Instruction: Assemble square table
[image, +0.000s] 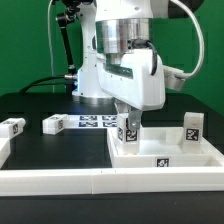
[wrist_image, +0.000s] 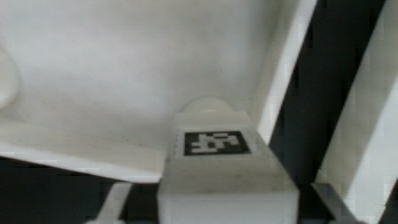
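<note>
A matte black table (image: 60, 150) carries everything. The white plastic square slab with a raised rim (image: 195, 155) lies flat on it. A short gap from the slab's near edge, a long white border rail (image: 100, 182) runs along the table's front. The marker board (image: 95, 122), thin and flat, lies just beyond the slab's far corner on the exterior view's left. Further that way from the slab, a short white block leg (image: 52, 124) lies on its side. A second block leg (image: 12, 128) rests well apart from the slab at the table's edge. Behind the slab stands the arm's white base (image: 88, 85).
</note>
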